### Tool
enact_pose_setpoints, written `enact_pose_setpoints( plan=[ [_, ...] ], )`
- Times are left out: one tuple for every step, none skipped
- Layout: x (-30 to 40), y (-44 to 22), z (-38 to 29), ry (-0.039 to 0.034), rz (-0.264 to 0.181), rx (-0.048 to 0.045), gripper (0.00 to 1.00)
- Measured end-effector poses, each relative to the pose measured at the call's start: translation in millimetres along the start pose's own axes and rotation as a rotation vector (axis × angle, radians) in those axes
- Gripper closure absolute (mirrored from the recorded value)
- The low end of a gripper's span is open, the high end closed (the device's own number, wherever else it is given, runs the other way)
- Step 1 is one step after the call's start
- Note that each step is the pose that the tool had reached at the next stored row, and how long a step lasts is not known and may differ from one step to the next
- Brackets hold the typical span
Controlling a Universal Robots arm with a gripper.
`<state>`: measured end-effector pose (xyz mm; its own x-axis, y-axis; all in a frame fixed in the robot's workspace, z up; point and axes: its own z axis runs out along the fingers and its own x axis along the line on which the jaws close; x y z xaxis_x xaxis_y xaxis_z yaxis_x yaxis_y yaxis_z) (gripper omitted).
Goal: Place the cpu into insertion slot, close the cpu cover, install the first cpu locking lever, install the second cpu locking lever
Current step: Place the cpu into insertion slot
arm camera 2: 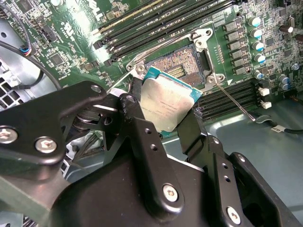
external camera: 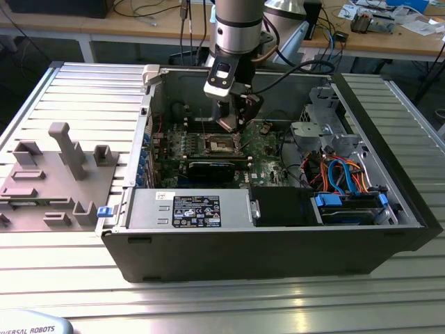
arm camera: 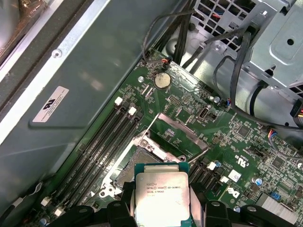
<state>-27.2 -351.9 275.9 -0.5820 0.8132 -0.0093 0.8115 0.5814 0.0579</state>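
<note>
Cpu held over the open insertion slot.

In the exterior view, from left to right: a grey fixture plate [external camera: 49, 182] lies on the ribbed metal surface [external camera: 208, 306]. Then comes the open computer case [external camera: 278, 257], with a printed label [external camera: 196, 211] on its power supply, and blue cables [external camera: 345, 172] at the right. The arm [external camera: 236, 28] reaches over the motherboard [arm camera 2: 71, 28]. The jaws are clenched on the cpu [arm camera 2: 168, 104], just above the insertion slot [arm camera 2: 182, 64]. The chip's metal top carries small print. The cpu cover [arm camera: 183, 128] stands raised.
</note>
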Motion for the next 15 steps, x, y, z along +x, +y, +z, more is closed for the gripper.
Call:
enact_pose_setpoints(
  plan=[
    [0.0,0.0,0.1,0.0,0.001,-0.0001,0.45],
    [0.0,0.0,0.2,0.0,0.001,-0.0001,0.45],
    [0.0,0.0,0.2,-0.0001,0.001,-0.0001,0.45],
    [0.0,0.0,0.3,0.0,0.002,0.0,0.45],
    [0.0,0.0,0.4,-0.0001,0.002,0.0,0.45],
    [0.0,0.0,0.5,-0.0001,0.002,0.0,0.45],
    [0.0,-0.1,0.7,-0.0002,0.004,0.0,0.45],
    [0.0,-0.1,1.1,-0.0003,0.005,0.0,0.45],
    [0.0,-0.1,1.1,-0.0003,0.006,0.0,0.45],
    [0.0,-0.1,1.1,-0.0003,0.006,0.0,0.45],
    [0.0,-0.1,1.3,-0.0004,0.006,0.0,0.45],
    [0.0,-0.1,1.4,-0.0003,0.007,0.0,0.45],
    [0.0,-0.1,1.4,-0.0004,0.007,0.0,0.45],
    [0.0,-0.1,1.6,-0.0004,0.008,0.0,0.45],
    [0.0,-0.1,1.9,-0.0006,0.01,0.0001,0.45]
  ],
)
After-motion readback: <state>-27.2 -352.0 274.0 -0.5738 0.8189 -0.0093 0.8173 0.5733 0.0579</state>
